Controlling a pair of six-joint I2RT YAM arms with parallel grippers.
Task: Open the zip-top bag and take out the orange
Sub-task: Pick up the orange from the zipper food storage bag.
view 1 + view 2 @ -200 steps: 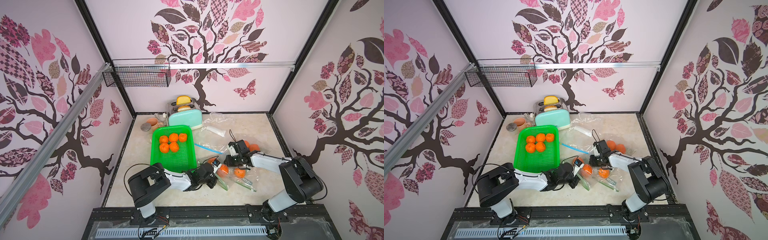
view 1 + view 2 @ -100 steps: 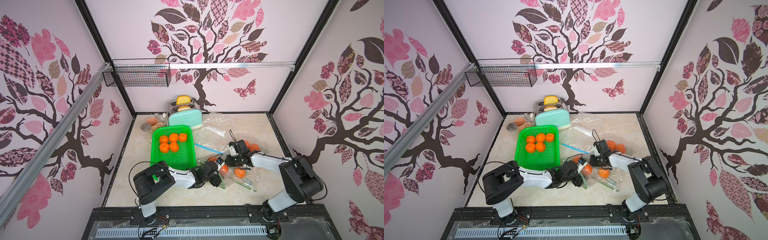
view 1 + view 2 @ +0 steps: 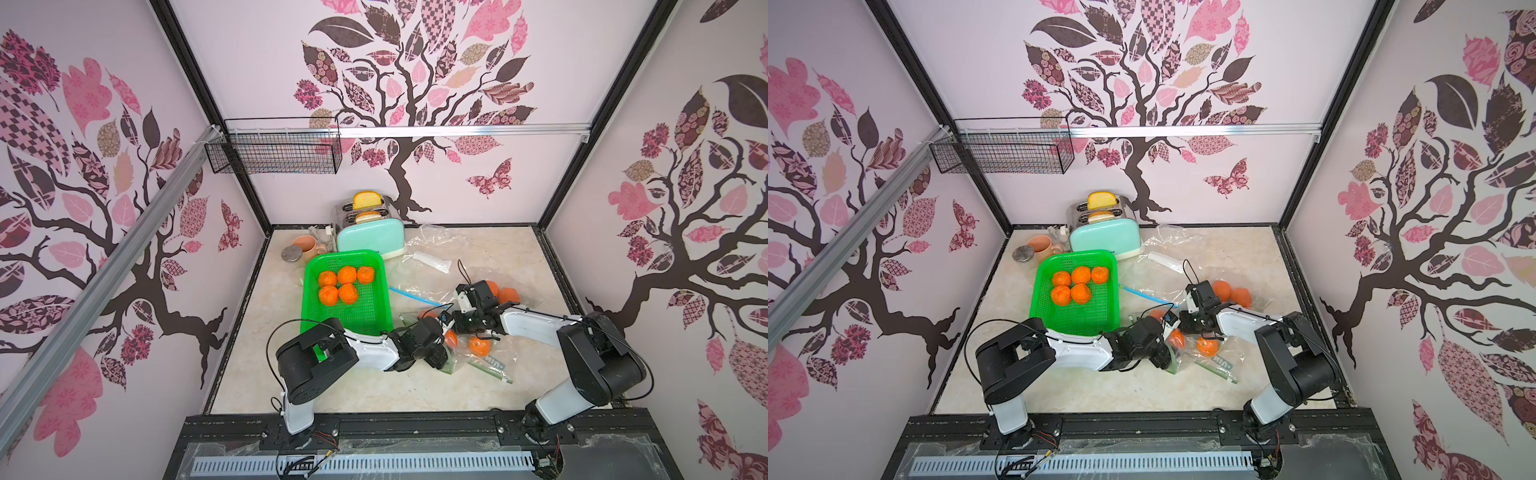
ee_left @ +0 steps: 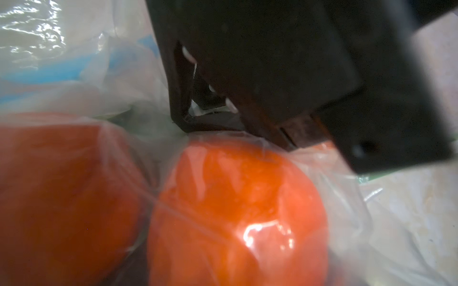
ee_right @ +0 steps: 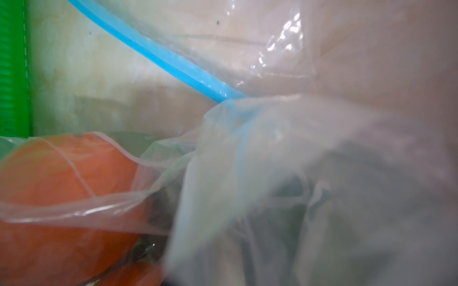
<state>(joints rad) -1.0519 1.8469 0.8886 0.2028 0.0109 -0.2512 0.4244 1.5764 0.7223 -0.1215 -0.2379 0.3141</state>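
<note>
A clear zip-top bag [image 3: 496,355] [image 3: 1225,361] with a green zip lies at the front middle of the table. Two oranges [image 3: 478,345] [image 3: 1208,347] sit under its film. My left gripper [image 3: 442,357] [image 3: 1165,359] lies low at the bag's left end, beside the nearer orange [image 3: 451,338]. In the left wrist view that orange [image 4: 235,210] fills the space ahead under plastic and none of my own fingers show, so the jaws stand open. My right gripper [image 3: 459,326] [image 3: 1185,322] is part open at a bunch of bag film [image 5: 260,161]. Its black fingers [image 4: 260,74] touch the film above the orange.
A green basket [image 3: 345,254] holding several oranges [image 3: 338,284] stands left of the bags. A blue zip strip [image 5: 161,54] [image 3: 415,297] belongs to another bag with two oranges [image 3: 500,291] behind the right gripper. A mint toaster [image 3: 370,237], a pink mug [image 3: 305,245] and loose bags [image 3: 432,249] sit at the back.
My left gripper has slid right along the table to the bag's oranges and its jaws have opened. The right gripper has stayed in place, still part open at the film.
</note>
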